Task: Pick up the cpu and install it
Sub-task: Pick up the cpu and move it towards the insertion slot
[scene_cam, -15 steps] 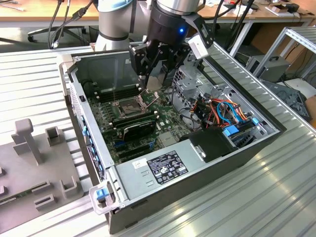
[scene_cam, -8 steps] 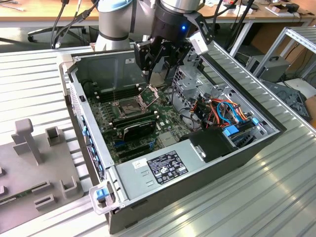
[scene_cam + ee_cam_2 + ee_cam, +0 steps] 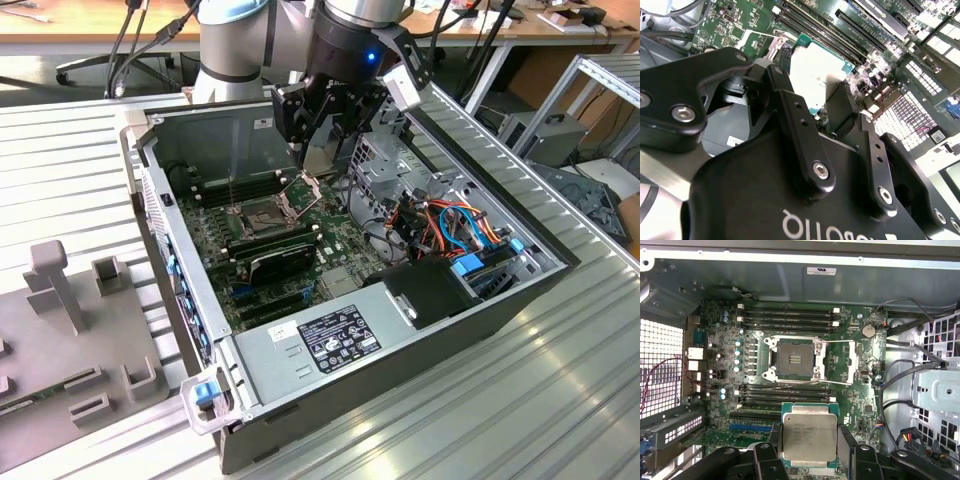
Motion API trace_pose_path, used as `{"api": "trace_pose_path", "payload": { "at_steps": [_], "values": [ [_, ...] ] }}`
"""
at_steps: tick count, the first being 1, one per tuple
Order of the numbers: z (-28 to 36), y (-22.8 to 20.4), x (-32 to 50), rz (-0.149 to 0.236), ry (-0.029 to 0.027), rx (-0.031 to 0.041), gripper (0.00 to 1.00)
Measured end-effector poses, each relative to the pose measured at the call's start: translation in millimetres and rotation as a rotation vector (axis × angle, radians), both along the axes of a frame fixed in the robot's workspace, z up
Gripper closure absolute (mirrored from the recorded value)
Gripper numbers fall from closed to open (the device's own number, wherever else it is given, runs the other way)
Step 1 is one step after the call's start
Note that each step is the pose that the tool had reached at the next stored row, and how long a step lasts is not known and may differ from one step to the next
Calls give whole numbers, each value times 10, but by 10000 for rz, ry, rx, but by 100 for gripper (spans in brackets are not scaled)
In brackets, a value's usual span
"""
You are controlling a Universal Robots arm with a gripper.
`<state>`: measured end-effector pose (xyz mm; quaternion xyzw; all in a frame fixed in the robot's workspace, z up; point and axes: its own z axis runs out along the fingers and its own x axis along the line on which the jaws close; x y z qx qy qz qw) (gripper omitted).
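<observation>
The exterior view stands off the arm (image 3: pixel 235 45) and looks down at a slant from high up, taking in the whole open computer case (image 3: pixel 225 125), its motherboard (image 3: pixel 335 250) and the ribbed table (image 3: pixel 560 400) around it. The first wrist view faces straight down on the motherboard from fairly near — the socket (image 3: pixel 795 359) farther off, the cpu (image 3: pixel 809 437) in the gripper (image 3: pixel 810 452) close under the lens — while the second wrist view sits very close behind the gripper's black body, looking along its fingers at the same cpu and a slanted strip of board. All three share the motherboard and the held cpu.
</observation>
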<state>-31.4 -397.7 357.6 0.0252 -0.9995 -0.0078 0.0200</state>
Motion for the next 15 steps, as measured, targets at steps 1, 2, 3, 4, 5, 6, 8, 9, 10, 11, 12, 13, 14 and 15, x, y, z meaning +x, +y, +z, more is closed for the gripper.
{"api": "trace_pose_path", "payload": {
  "at_steps": [1,2,3,4,5,6,8,9,10,11,12,13,14,15],
  "values": [
    [0,1,0,0,0,0,47],
    [0,1,0,0,0,0,47],
    [0,1,0,0,0,0,47],
    [0,1,0,0,0,0,47],
    [0,1,0,0,0,0,47],
    [0,2,0,0,0,0,47],
    [0,4,0,-1,0,-1,47],
    [0,7,0,-1,0,0,47],
    [-1,11,0,-1,0,1,47],
    [-1,20,-1,-2,0,1,47],
    [-2,29,0,-1,0,0,47],
    [-4,58,0,-1,-1,5,47],
    [-6,83,0,-1,0,9,47],
    [-9,120,0,-1,-1,15,47]
  ]
}}
